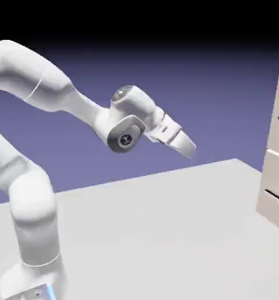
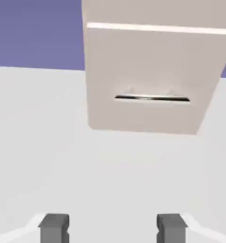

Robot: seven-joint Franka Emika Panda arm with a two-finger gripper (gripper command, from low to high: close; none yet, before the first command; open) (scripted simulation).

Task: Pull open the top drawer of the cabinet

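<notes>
Beige wood-look cabinet (image 1: pixel 276 146), dark slits in drawer fronts, slim dark handle (image 2: pixel 152 98); end effector (image 2: pixel 112 228) fingers apart, empty.

The cabinet (image 1: pixel 275 152) stands on the bench (image 1: pixel 165 234) at the exterior view's right edge. The arm (image 1: pixel 60 94) rises from lower left; its gripper (image 1: pixel 186 143) hangs above the bench, well apart from the cabinet, facing it. In the hand view a drawer front (image 2: pixel 153 80) lies ahead, its handle (image 2: pixel 152 98) centred.

open table (image 1: pixel 165 222) up to cabinet (image 1: pixel 276 152)
</notes>
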